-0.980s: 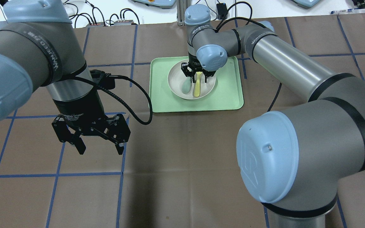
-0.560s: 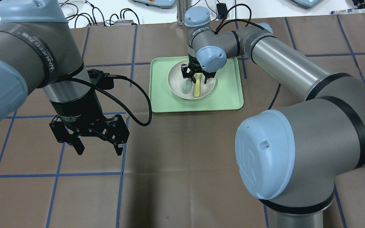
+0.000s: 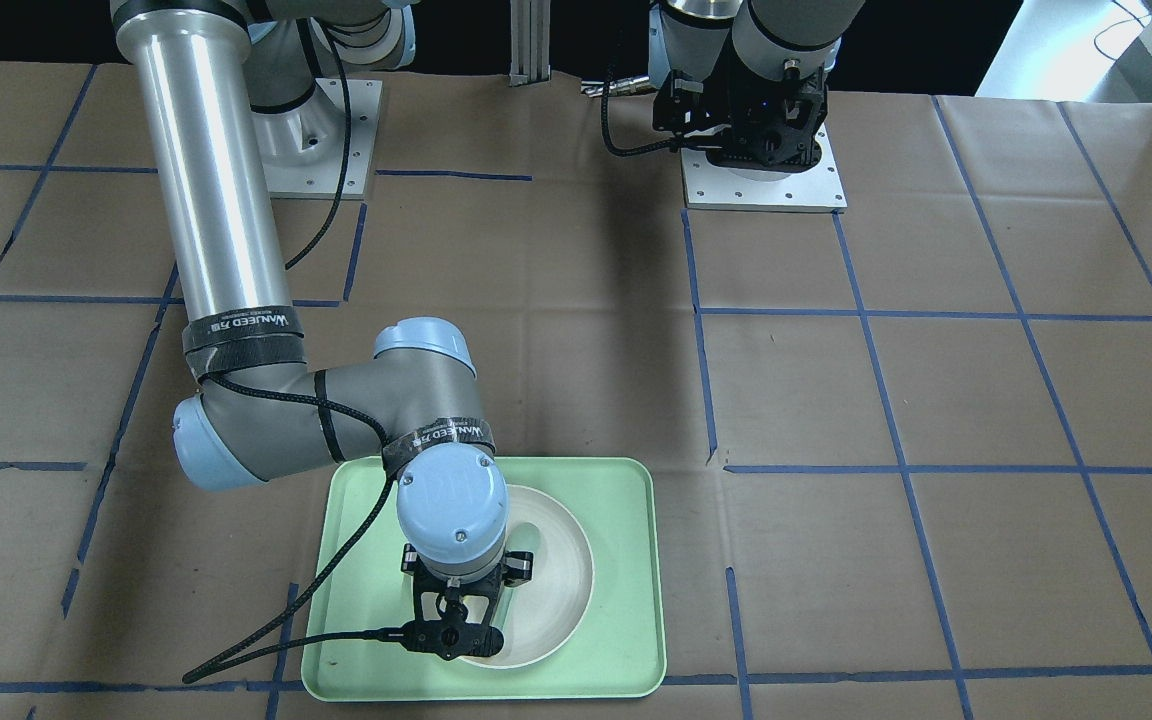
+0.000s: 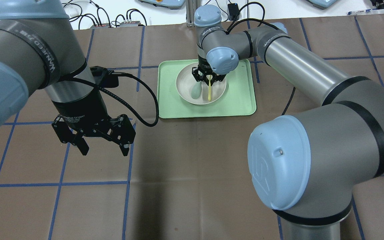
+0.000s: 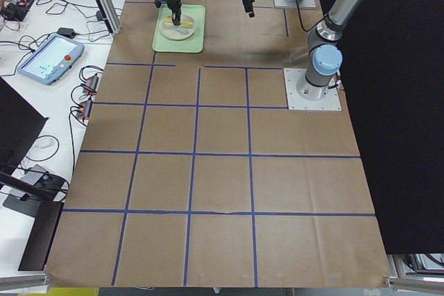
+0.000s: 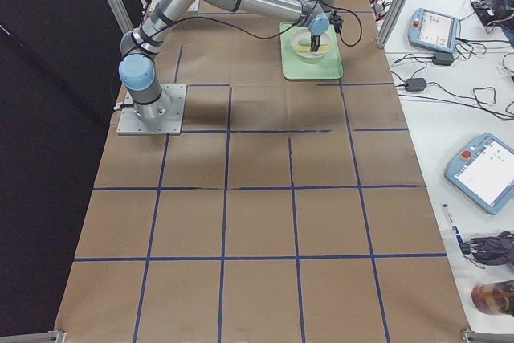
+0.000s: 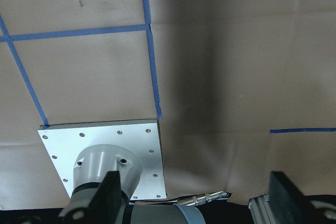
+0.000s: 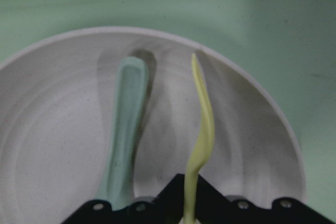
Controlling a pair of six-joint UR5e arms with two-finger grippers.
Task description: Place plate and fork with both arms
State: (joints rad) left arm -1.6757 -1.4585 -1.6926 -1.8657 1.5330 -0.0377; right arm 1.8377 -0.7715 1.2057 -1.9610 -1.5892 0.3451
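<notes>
**Item 1, fork** [image 4: 209, 89]: small, yellow, smooth moulded plastic with a gentle S-curve. It is turned on edge inside the plate, at the middle of the mint-green tray [image 4: 242, 100]. One end is pinched in the right gripper [image 4: 208, 78], whose fingers are closed on it with nothing else held. Which end is gripped cannot be told. The free end reaches toward the plate's wall, and whether it touches is unclear. The edge-on pose likely follows from the pinch on its thin sides, ready for lifting out.

**Item 2, plate** [image 4: 182, 87]: round, off-white, faintly speckled matt plastic, shallow with a raised rim. It sits flat on the tray's centre.

**Item 3, spoon** [image 4: 196, 90]: pale grey-green, lying flat in the plate just beside the fork, not touching it.

**Item 4, tray**: rectangular, rounded corners, low lip, on brown paper [image 4: 192, 150] taped in blue squares.

**Item 5, left gripper** [image 4: 104, 151]: fingers spread wide and empty. It hangs above the paper well apart from the tray, probably waiting for the plate.
</notes>
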